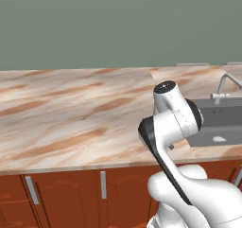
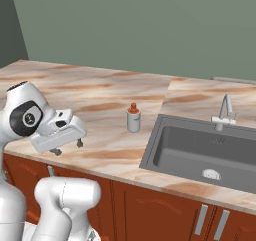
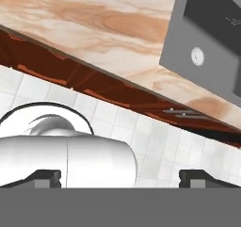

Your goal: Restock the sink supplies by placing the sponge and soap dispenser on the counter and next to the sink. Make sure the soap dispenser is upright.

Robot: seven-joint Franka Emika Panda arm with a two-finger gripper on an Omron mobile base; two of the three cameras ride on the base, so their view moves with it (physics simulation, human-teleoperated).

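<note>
Plain grey-green wall (image 2: 150,25) runs behind everything, reddish-brown wooden cabinets (image 2: 160,210) with silver handles (image 2: 200,219) sit below, and the floor (image 3: 155,141) is white tile. Lighting's flat and even.

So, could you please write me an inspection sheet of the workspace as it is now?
Surface: counter, beige marble look, over reddish-brown cabinets.
Job's things: soap dispenser upright on the counter, left of the sink, apart from its rim; sponge nothing seen.
Clutter: nothing seen.
End effector: open, holding nothing, at the counter's front edge, away from the dispenser.
Cables: nothing seen.
Surroundings: faucet behind the sink; grey-green wall; white tiled floor.
</note>
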